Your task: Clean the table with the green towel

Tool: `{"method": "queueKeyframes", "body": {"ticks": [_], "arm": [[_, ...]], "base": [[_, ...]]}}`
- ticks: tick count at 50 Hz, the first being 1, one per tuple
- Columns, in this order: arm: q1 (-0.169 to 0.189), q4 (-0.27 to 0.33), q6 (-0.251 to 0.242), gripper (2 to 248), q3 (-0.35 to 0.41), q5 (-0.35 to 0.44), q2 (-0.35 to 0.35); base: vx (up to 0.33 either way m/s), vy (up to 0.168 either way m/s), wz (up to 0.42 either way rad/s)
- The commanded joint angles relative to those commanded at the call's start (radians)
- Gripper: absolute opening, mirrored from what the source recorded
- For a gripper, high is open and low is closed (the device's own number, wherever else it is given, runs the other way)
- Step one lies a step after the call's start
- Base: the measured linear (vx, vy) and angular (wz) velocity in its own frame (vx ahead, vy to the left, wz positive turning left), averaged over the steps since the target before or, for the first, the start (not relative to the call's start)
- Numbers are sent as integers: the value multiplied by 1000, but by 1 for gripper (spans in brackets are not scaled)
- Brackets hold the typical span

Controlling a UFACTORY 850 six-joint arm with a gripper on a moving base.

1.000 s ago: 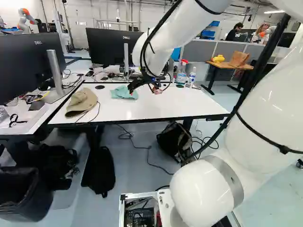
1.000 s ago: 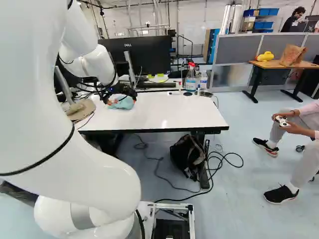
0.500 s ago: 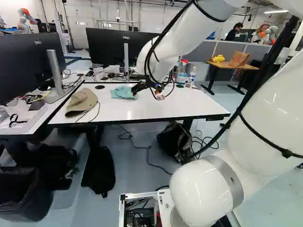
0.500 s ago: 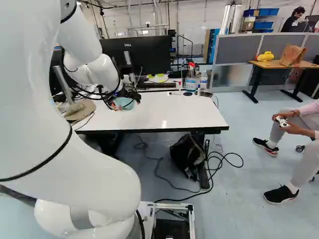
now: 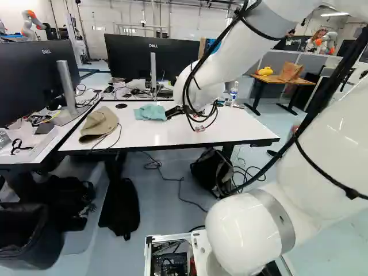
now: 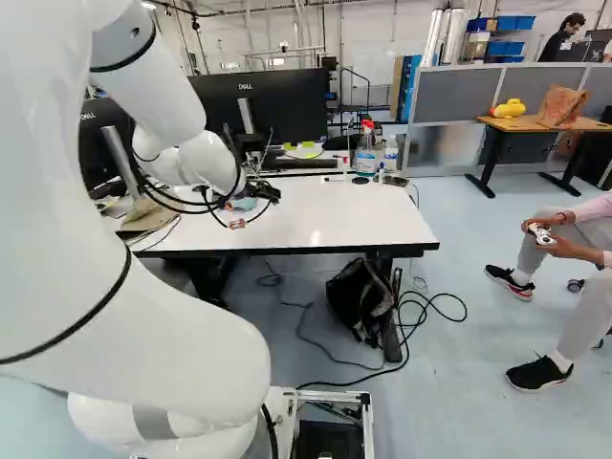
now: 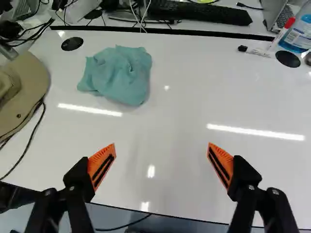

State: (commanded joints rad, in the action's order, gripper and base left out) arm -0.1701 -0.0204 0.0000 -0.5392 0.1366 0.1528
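Gripper (image 5: 181, 118) set wide above white table (image 7: 180, 97), crumpled green towel (image 7: 119, 75) near back edge toward left corner, tan hat (image 5: 99, 125) at left edge.

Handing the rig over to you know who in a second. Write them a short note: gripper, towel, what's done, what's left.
Gripper: open and empty, fingers wide apart above the white table.
Green towel: crumpled on the table, ahead of the gripper and off toward the tan hat; not in the grip.
Done: no step of the job shows as finished; I cannot tell whether any wiping has happened.
Left: grip the towel, then wipe the table. I'd steer wide of the hat and the black cable beside it.
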Motion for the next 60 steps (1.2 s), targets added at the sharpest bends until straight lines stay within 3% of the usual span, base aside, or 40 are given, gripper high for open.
{"method": "queueKeyframes", "body": {"ticks": [36,60], "arm": [[89,11,0,247,237,386,66],[131,16,0,247,347,566,97]], "base": [[0,0,0],[0,0,0]]}}
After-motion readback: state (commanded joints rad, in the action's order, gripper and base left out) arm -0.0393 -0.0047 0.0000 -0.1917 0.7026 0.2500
